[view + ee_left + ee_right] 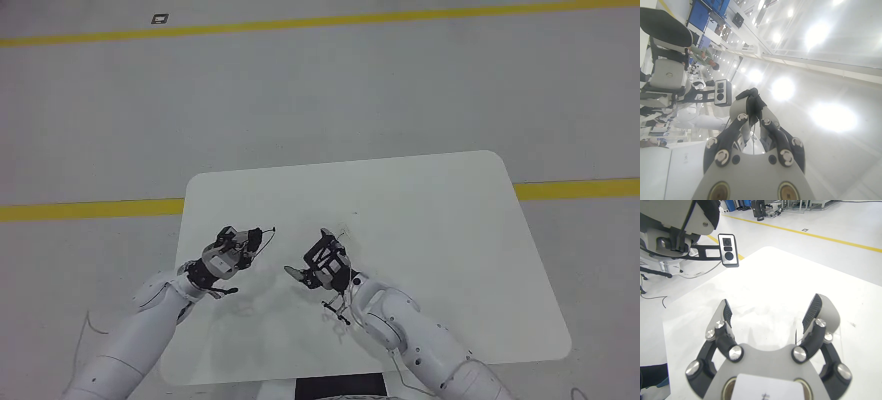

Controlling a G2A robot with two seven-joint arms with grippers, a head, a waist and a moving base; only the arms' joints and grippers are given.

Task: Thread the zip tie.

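Though faint from above, zip tie (754,136) between left fingers (736,108).

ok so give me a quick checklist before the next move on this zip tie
1. Left gripper shut on the zip tie: ok.
2. Right gripper open with nothing between its fingers, so free to take the loose end: ok.
3. The two grippers apart, not touching, in the top view: ok.
4. Zip tie held up off the table: ok.
5. Tail lined up with the head's slot: cannot tell, too small to make out.
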